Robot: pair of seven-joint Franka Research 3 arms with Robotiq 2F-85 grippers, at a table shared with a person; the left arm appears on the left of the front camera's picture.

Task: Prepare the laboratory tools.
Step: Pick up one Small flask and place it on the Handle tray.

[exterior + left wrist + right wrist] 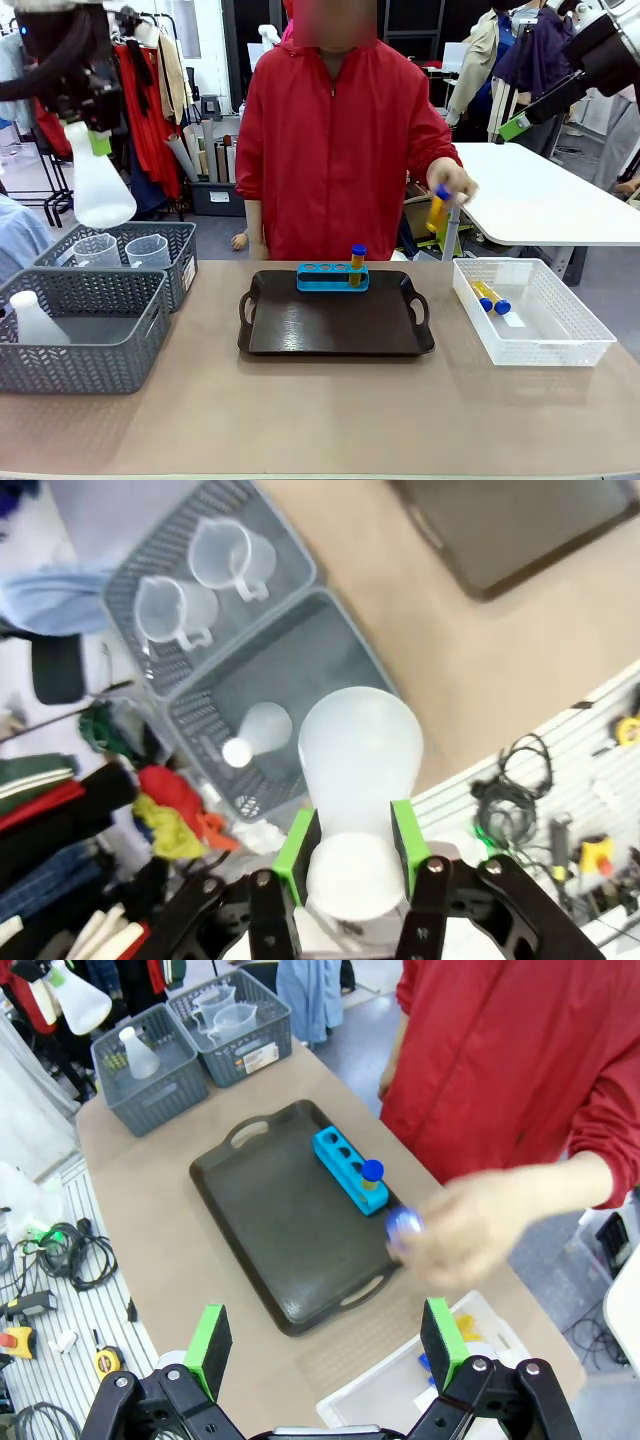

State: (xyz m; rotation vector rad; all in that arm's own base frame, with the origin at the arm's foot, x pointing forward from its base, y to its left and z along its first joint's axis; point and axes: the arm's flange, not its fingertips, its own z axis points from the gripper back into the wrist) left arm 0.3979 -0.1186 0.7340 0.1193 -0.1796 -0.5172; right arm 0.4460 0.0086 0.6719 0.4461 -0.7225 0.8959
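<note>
Front view: lab tools half-prepared on tan table (pixel 300 410)
Left pincer (pixel 85 135) grips a translucent white conical flask (pixel 100 190) above grey mesh baskets (pixel 100 350); clear handled beakers (pixel 147 250) sit inside. One blue-capped orange tube (pixel 357 262) stands in the blue four-hole rack (pixel 325 278); another is in the person's hand (pixel 452 182), two in the white lattice bin (pixel 590 345). Right pincer (pixel 325 1338) open. Clothing racks (pixel 150 90) behind.

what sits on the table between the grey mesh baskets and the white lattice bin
A dark handled tray, carrying the blue four-hole rack with one blue-capped yellow-orange tube standing in it; the front view shows this.
</note>
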